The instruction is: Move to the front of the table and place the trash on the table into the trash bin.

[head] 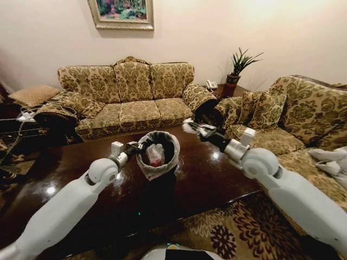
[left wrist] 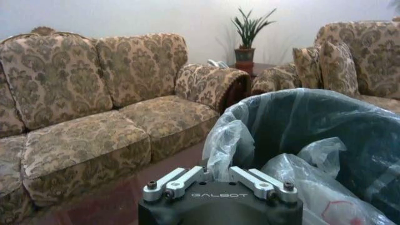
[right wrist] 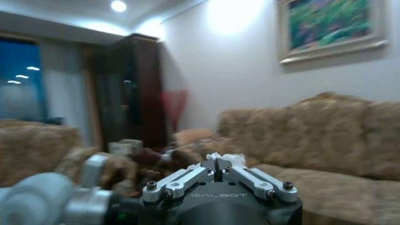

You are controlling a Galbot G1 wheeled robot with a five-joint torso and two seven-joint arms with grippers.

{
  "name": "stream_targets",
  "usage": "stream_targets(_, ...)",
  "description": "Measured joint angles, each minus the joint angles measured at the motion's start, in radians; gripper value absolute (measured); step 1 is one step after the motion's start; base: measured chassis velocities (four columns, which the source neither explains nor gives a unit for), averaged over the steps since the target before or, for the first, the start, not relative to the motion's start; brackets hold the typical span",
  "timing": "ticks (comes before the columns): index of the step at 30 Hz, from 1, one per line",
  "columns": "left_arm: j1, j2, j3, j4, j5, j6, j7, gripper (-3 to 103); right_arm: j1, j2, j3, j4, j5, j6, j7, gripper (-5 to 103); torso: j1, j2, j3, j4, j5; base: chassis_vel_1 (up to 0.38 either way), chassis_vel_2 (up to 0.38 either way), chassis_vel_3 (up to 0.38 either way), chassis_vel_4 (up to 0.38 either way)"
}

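So the right pincer (head: 190,128), clamped on the white paper wad (right wrist: 220,158), sits just right of the trash bin (head: 158,153) mid-frame; left pincer (head: 135,147) pinches its liner (left wrist: 228,140).

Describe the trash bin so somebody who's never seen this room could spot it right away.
Start at the long patterned sofa under the framed painting, then drop to the dark glossy table before it. The trash bin stands on that table between the robot's left hand and right hand. It is the one round dark container, lined with a translucent grey-white bag, pink-white trash inside.
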Motion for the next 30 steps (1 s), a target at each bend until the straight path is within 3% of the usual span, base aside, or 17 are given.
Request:
stream_targets(6, 0.037, 0.020, -0.032, -0.020, -0.001, -0.001, 0.001, 3, 0.101, 0.100, -0.158, -0.095, -0.036, 0.023, -0.011, 0, 0.000, 0.000, 0.000, 0.0005, -0.0006, 0.000, 0.000, 0.000, 0.000)
stream_targets(10, 0.039, 0.014, -0.036, -0.020, -0.001, -0.001, 0.001, 3, 0.111, 0.123, -0.182, -0.116, -0.046, 0.019, 0.009, -3, 0.000, 0.000, 0.000, 0.0003, -0.0006, 0.000, 0.000, 0.000, 0.000)
stream_targets(12, 0.038, 0.010, -0.036, -0.020, -0.001, -0.002, 0.001, 3, 0.111, 0.124, -0.187, -0.119, -0.049, 0.016, 0.009, 2, 0.000, 0.000, 0.000, 0.0002, -0.0006, 0.000, 0.000, 0.000, 0.000)
stream_targets(16, 0.033, -0.005, -0.032, -0.013, 0.001, -0.006, 0.002, 3, 0.107, 0.118, -0.191, -0.120, -0.056, 0.010, 0.004, 24, 0.000, 0.000, 0.000, 0.0000, -0.0006, 0.000, 0.000, 0.000, 0.000)
stream_targets(24, 0.030, -0.020, -0.025, -0.006, 0.005, -0.007, 0.004, 3, 0.111, 0.113, -0.189, -0.125, -0.060, 0.009, 0.000, 45, 0.000, 0.000, 0.000, 0.0000, -0.0006, 0.000, 0.000, 0.000, 0.000)
stream_targets(29, 0.030, -0.026, -0.025, -0.005, 0.006, -0.008, 0.005, 3, 0.120, 0.118, -0.188, -0.120, -0.053, 0.009, 0.027, 73, 0.000, 0.000, 0.000, 0.0000, -0.0005, 0.000, 0.000, 0.000, 0.000)
stream_targets(30, 0.030, -0.026, -0.025, -0.005, 0.006, -0.008, 0.005, 3, 0.120, 0.118, -0.188, -0.120, -0.053, 0.009, 0.027, 73, 0.000, 0.000, 0.000, 0.0000, -0.0005, 0.000, 0.000, 0.000, 0.000)
